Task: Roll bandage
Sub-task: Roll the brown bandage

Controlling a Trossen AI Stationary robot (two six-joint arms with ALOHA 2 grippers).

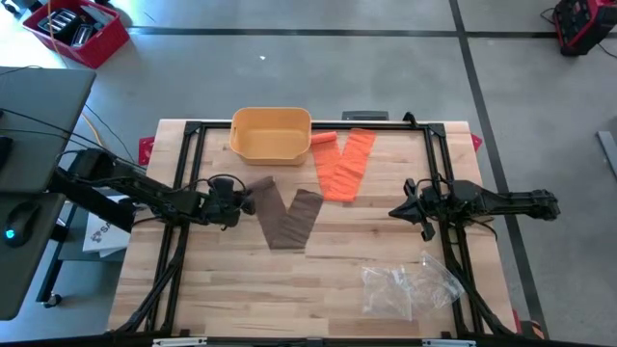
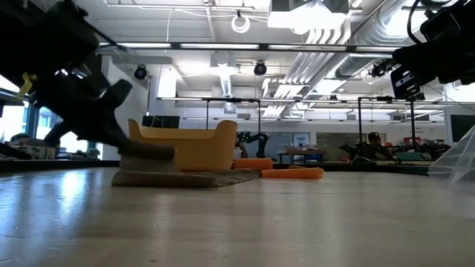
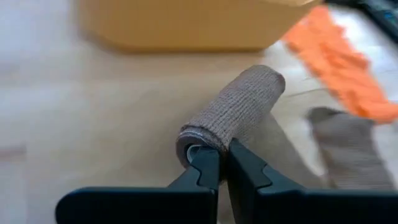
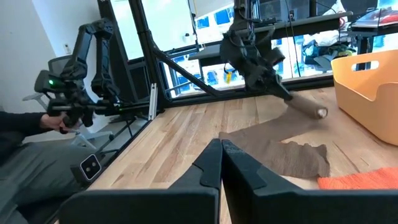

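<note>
You are early in the roll: the brown bandage (image 1: 286, 216) lies in a V on the wooden surface (image 1: 289, 289), and only its left end is wound into a short roll (image 3: 231, 114), just in front of the yellow bin (image 1: 271, 134). Most of the strip lies flat, running from the roll toward the near side and back up the right leg of the V, so by my reading nearly all the winding is left. The orange bandage (image 1: 345, 164), to the right of the bin, has only a small rolled end at its far left tip. Your left gripper (image 3: 224, 163) sits at the near end of the brown roll, its fingers (image 3: 208, 168) pressed together on the roll's edge layer, pinching the wrap at the open core. Your right gripper (image 4: 221, 163) waits over the right side of the surface, well apart from both bandages, its fingers closed on nothing. A crumpled clear plastic wrapper (image 1: 410, 284) lies near the right front corner.
</note>
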